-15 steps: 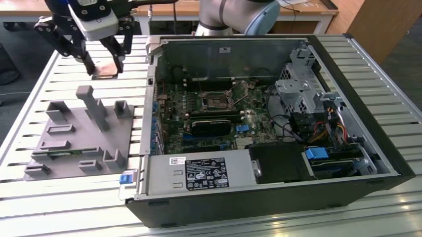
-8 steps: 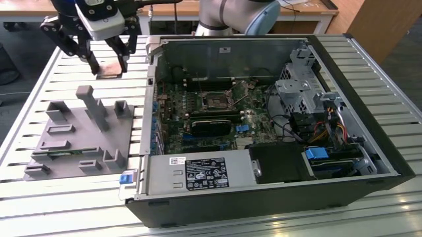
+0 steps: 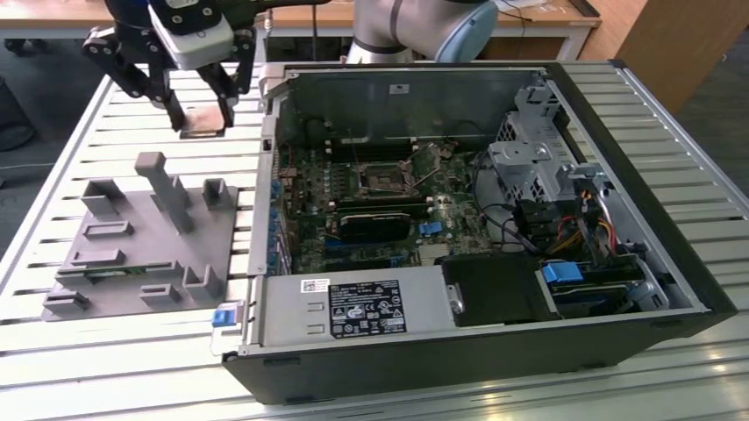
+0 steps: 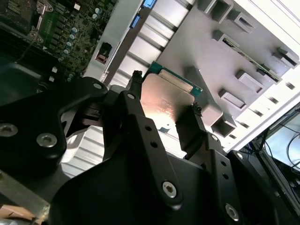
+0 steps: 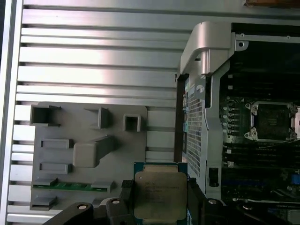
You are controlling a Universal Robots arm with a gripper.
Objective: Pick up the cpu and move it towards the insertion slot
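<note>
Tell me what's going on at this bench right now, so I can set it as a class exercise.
A single robot arm is working beside an opened computer case. Its claw is shut on the cpu, held lifted above the slatted table, near the grey plastic fixture with a green memory stick lying in it. The insertion slot sits on the motherboard inside the case, to the exterior view's right of the claw, with nothing in it; the chip has not reached it.

One silvery-grey square metal cpu [image 5: 159, 194], one shiny-framed square insertion slot [image 5: 273, 121], one grey plastic fixture [image 3: 140, 241], one thin green memory stick [image 5: 75, 184], one open black computer case [image 3: 468, 228], one black gripper [image 3: 199, 118].
</note>
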